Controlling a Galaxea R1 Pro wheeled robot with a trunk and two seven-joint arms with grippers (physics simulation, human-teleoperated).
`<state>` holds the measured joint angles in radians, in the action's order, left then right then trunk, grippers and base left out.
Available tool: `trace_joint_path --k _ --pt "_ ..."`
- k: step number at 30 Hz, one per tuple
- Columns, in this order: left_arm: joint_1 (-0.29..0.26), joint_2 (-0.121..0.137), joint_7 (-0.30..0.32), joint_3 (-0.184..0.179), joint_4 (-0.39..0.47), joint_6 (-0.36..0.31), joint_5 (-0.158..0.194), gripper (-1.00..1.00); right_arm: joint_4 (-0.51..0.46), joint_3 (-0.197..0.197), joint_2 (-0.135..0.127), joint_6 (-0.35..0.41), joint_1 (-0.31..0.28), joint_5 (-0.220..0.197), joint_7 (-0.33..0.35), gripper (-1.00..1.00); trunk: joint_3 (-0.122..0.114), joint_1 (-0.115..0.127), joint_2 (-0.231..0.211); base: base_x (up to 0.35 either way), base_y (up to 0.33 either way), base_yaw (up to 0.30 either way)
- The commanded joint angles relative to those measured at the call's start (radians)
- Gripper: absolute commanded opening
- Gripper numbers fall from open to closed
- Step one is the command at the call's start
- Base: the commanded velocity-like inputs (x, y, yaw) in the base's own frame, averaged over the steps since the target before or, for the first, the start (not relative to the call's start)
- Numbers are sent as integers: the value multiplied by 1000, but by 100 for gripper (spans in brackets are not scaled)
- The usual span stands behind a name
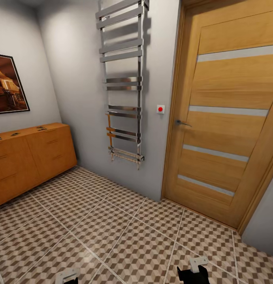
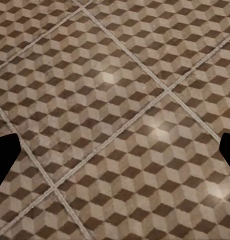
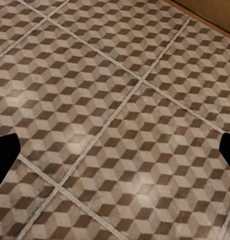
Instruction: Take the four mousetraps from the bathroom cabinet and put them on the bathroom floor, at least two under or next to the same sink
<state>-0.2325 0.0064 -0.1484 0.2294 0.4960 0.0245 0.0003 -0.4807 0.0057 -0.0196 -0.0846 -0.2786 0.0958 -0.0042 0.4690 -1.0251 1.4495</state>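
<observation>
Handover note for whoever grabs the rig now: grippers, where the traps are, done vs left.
Left gripper: open, empty, over bare bathroom floor.
Right gripper: open, empty, over the same tiles.
Cabinet: at the head view's left, against the wall, drawers shut. Small dark items sit on its top, too small to tell whether they are mousetraps.
No trap lies on the visible floor, and the sink is out of frame.
Done: nothing that can be confirmed.
Left: turn toward the cabinet, find all four traps, set them on the floor, at least two by one sink.
</observation>
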Motion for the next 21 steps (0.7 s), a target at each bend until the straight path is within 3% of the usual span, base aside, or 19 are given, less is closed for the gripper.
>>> trace_joint_path --k 1,21 --pt "-1 -2 -5 1 0 3 0 100 1 0 0 -2 -1 10 0 100 1 0 1 0 0 0" --pt "-1 -11 -17 0 2 3 -5 100 1 0 1 -2 -1 10 0 100 1 0 1 0 0 1"
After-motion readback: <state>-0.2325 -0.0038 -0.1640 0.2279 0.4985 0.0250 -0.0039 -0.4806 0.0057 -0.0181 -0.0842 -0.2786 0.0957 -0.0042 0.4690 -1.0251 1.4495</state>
